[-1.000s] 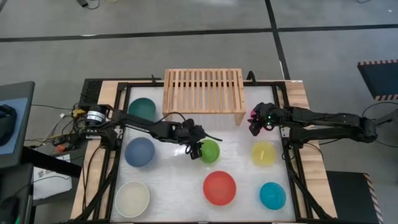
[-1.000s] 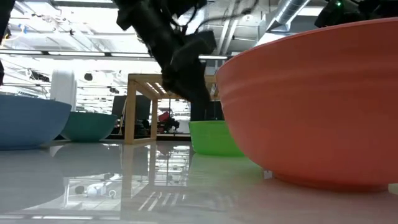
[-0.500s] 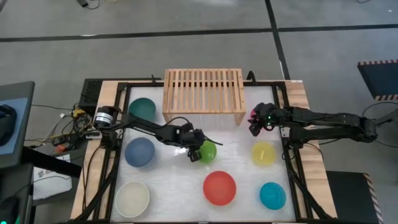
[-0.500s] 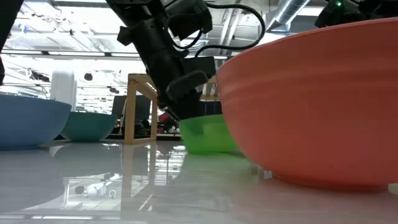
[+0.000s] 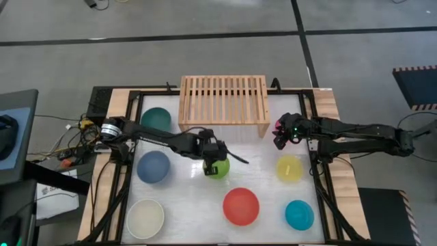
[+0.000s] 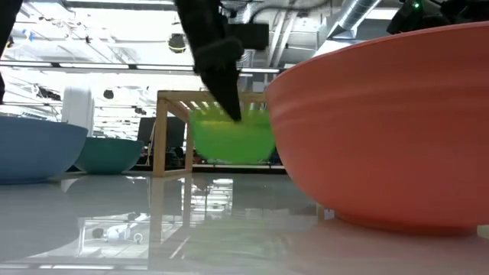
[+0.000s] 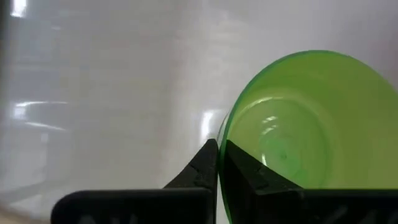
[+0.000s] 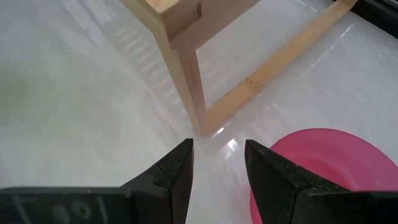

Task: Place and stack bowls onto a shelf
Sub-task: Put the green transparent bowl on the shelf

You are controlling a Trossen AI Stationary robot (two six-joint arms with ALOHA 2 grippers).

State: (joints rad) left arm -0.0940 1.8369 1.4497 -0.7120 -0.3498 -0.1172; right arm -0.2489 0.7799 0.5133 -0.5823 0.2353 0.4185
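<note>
My left gripper is shut on the lime green bowl at mid-table, just in front of the shelf; in the low view the lime green bowl hangs above the tabletop. My right gripper stands open by the shelf's right leg, with the pink bowl just beside it. Resting on their bases on the table are the dark green bowl, navy bowl, cream bowl, red bowl, yellow bowl and teal bowl. My left gripper pinches the lime bowl's rim on the side toward the table's left, one finger inside the bowl and one outside. The fingers come down at it from above. The bowl is lifted clear of the table, opening up, hanging below the fingers.
The shelf's slatted top is bare. The red bowl fills the low view's right side. The shelf's right leg stands close ahead of my right gripper. Free tabletop lies between the lime bowl and the yellow bowl.
My left gripper has shut on the lime green bowl's rim and gone up, drawing a little toward the table's left edge. The bowl, which stood on the table, is now lifted clear and sits slightly farther left.
</note>
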